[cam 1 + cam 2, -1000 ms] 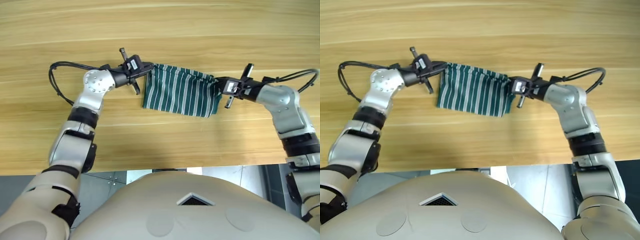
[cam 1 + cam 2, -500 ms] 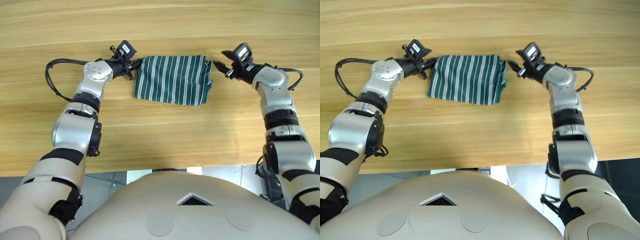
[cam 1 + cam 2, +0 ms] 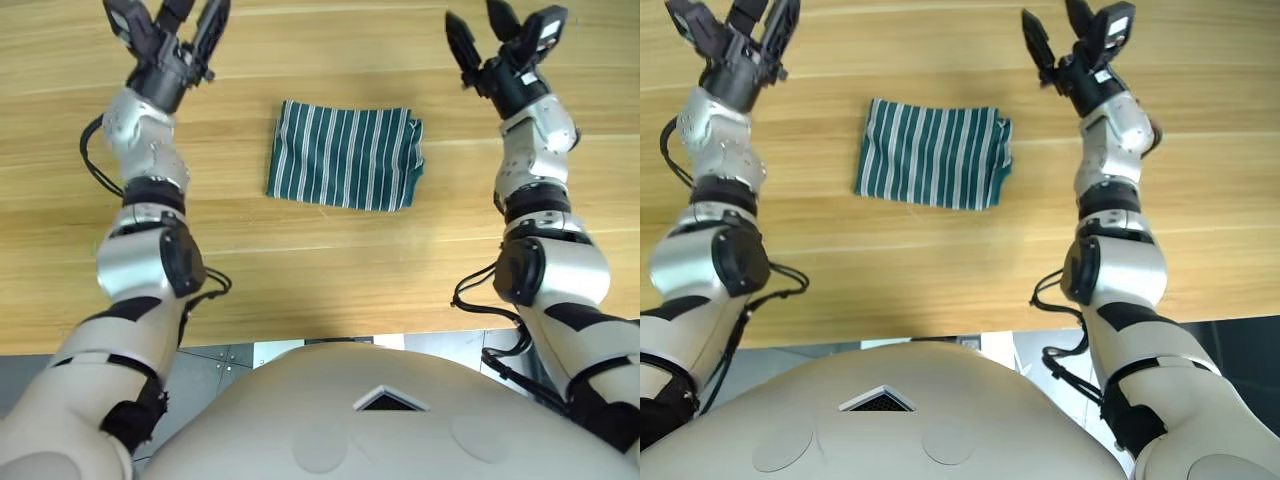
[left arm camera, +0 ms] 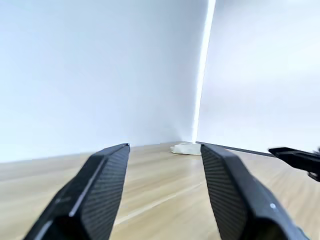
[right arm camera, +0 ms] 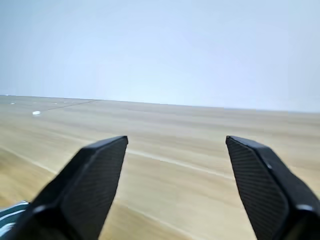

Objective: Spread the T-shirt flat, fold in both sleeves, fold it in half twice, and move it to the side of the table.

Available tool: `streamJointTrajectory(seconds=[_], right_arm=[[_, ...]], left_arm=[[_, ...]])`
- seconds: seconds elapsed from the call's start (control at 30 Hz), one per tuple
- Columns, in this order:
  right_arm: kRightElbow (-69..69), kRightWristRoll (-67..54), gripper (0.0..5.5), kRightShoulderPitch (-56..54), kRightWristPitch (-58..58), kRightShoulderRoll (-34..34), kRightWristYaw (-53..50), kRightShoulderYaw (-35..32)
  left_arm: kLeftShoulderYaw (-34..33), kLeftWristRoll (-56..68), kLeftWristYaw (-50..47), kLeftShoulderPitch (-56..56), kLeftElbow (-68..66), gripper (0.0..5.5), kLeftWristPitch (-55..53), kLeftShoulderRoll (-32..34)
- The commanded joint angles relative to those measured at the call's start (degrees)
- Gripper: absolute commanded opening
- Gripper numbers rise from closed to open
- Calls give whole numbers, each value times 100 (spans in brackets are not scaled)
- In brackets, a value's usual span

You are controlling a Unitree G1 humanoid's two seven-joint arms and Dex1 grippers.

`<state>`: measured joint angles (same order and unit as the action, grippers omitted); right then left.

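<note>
A folded green white-striped T-shirt (image 3: pixel 345 155) is laid flat near the middle of the light wooden surface (image 3: pixel 300 270). Left end effector (image 3: pixel 165 15) & right end effector (image 3: pixel 482 30) are held raised either side, well apart from it, fingers spread wide.

T-shirt (image 3: pixel 346 155): dark green, thin white stripes.
Tabletop (image 3: pixel 320 270): pale honey wood, fine grain lines.
Left gripper (image 4: pixel 165 150), right gripper (image 5: pixel 176 142): black, fine woven texture.
Wall (image 4: pixel 100 75) beyond tabletop's far edge: plain white.
</note>
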<state>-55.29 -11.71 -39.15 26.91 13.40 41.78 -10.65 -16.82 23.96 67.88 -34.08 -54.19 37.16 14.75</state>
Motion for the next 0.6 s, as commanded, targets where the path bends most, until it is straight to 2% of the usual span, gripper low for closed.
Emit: streamJointTrajectory(seconds=[0.03,0.17,0.23,0.33,0.47,0.53,0.6], right_arm=[[455,1403,287,-71,553,-139,-955,952],[665,3406,220,-138,859,-135,-2638,2120],[622,3902,175,-182,872,-183,-3003,2514],[519,4406,120,-138,910,-290,-3127,3101],[510,4401,50,31,1093,-286,-2871,3441],[536,4238,6,137,1151,-256,-2510,3529],[390,4200,2,145,870,-224,-2021,3620]], left_arm=[[507,-231,610,777,839,217,1022,-103],[1015,-470,843,1386,1274,160,1728,10],[1161,-312,934,1534,1467,120,1641,39],[1197,116,1038,1603,1665,72,1290,44],[841,842,915,1378,1725,8,567,52],[645,885,614,1141,1462,0,400,64],[440,666,-55,765,950,0,359,86]])
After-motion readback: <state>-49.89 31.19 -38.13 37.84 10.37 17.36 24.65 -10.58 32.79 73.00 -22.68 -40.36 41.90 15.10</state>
